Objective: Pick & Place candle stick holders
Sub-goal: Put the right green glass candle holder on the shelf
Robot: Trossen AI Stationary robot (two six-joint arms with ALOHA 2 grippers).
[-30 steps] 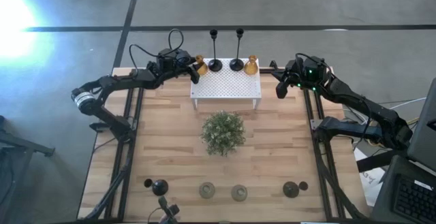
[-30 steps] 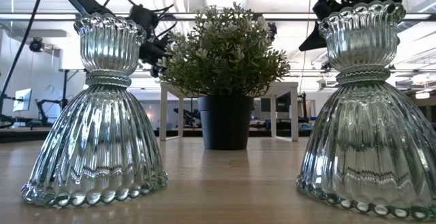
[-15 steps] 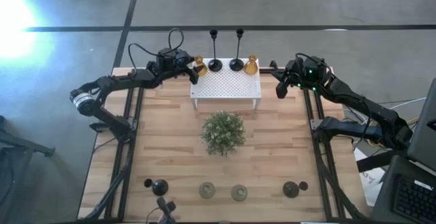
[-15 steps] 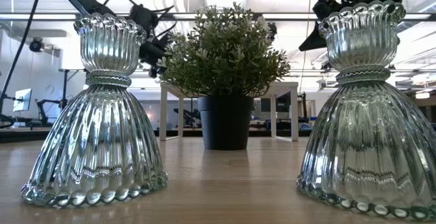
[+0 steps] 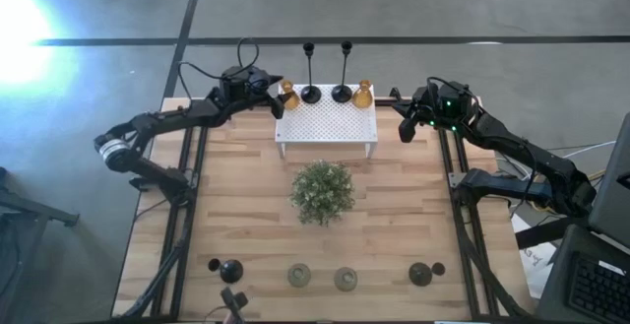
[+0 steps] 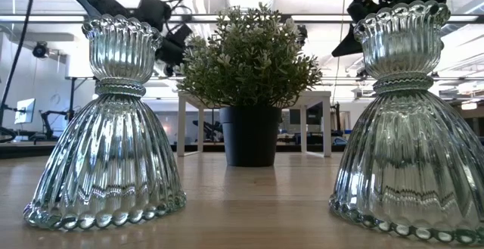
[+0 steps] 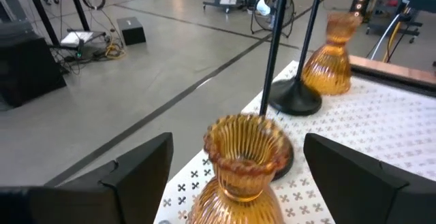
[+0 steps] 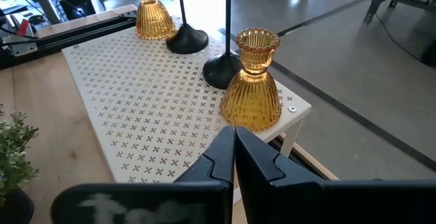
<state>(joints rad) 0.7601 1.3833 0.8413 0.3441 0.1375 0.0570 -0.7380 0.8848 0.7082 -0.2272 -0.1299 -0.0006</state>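
Observation:
Two amber glass candle stick holders point(image 5: 288, 96) point(image 5: 362, 95) and two tall black ones point(image 5: 311, 93) point(image 5: 342, 93) stand on their bases on the white perforated stand point(image 5: 325, 127) at the far edge. My left gripper point(image 7: 238, 142) is open, with the left amber holder point(image 7: 244, 166) between its fingers; a gap shows on each side. My right gripper point(image 8: 234, 152) is shut, just short of the right amber holder point(image 8: 255, 81). Two pale glass holders point(image 6: 106, 128) point(image 6: 412, 120) and two short black ones point(image 5: 228, 270) point(image 5: 421, 273) stand along the near edge.
A bushy potted plant point(image 5: 322, 191) stands mid-table between the stand and the near row. Bare wood lies to its left and right. Dark rails run along both sides of the table.
My left gripper has risen a little at the stand's far left corner. The amber holder there stays standing on the stand. The right arm has kept still.

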